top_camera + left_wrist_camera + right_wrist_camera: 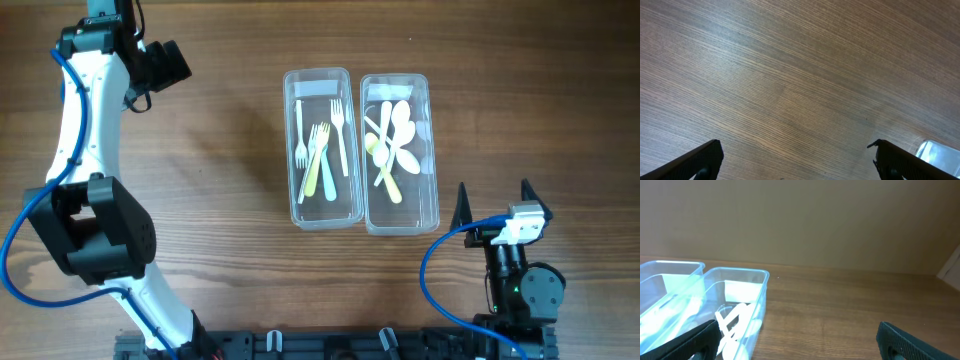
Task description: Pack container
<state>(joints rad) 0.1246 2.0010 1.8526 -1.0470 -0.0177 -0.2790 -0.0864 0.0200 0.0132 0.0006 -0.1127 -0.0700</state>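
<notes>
Two clear plastic containers stand side by side on the wooden table. The left container (322, 147) holds several plastic forks (322, 150). The right container (400, 152) holds several plastic spoons (391, 145); it also shows in the right wrist view (742, 297), with the left container (670, 285) beside it. My left gripper (797, 160) is open and empty over bare wood at the far left of the table, and a container corner (940, 152) shows at its right. My right gripper (495, 205) is open and empty, near the front right, right of the spoon container.
The left arm (85, 190) stretches along the left side of the table. A black rail (330, 345) runs along the front edge. A plain wall (800, 220) stands behind the table.
</notes>
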